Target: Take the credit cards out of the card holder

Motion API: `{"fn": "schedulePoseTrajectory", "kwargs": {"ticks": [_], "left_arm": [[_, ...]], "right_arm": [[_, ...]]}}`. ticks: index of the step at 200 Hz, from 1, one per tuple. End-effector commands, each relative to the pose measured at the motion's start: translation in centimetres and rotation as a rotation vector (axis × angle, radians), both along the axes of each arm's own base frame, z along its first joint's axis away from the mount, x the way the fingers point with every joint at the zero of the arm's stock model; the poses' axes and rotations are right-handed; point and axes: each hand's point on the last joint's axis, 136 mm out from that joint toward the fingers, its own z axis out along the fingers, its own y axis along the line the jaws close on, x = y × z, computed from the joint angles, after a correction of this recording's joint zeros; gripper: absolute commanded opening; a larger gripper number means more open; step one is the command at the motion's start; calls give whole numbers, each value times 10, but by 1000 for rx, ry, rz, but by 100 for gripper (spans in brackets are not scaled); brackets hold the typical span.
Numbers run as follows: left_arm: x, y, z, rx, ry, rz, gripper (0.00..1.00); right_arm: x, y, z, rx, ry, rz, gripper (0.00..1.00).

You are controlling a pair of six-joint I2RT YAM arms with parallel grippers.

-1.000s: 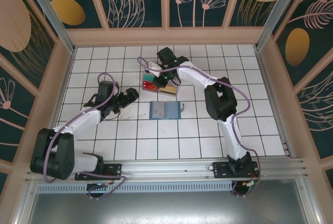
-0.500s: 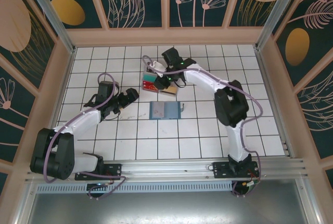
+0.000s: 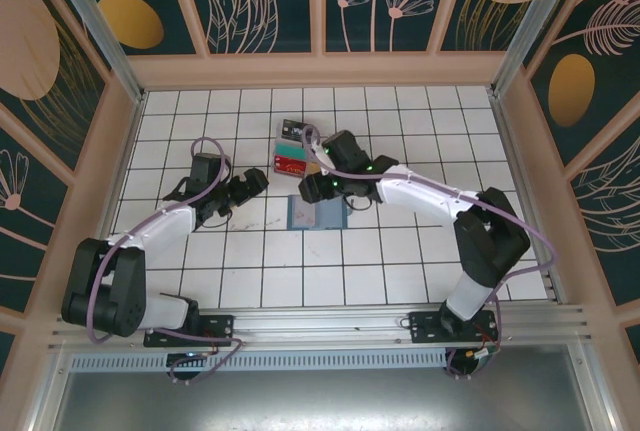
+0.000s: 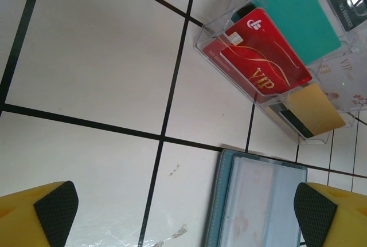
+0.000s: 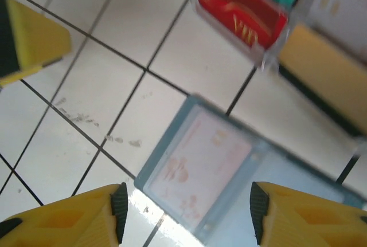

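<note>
Right claw hovers partly open over the card holder, guessing it needs a careful edge pinch inside next.

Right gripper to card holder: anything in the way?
Nothing visible. In the right wrist view the right gripper, jaws open, looks down at a slant on the open card holder, with bare tile around it. The clear tray sits just beyond the holder's far edge. The left gripper is off to the holder's left.

Robot lab test cell: white tiled desk boxed in by floral-print wall panels, aluminium rail along near edge.
</note>
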Motion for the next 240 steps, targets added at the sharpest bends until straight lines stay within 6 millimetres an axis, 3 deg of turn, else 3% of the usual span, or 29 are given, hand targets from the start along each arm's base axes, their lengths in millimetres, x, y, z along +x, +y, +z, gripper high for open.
{"fn": "schedulePoseTrajectory", "kwargs": {"ticks": [1,45,111,177,218,240], "left_arm": [[9,0,3,-5,-18,8,99],[9,-2,1,-7,-11,5,99],[8,-8,-2,-45,5,-14,99],[3,-35,-1,-133,25,-78,95],[-4,-69,-13,-137,73,-155,85],[-7,-88,-12,-186,81,-192,70]], "right_arm": [[-6,-6,-32,-67,98,-189,62],[-9,-18,-74,-226,133,-263,66],[-13,-35,-112,-358,163,-279,66],[-24,-53,-136,-407,205,-293,50],[-26,-60,-141,-402,218,-297,45],[-29,-60,-143,-389,227,-293,44]]}}
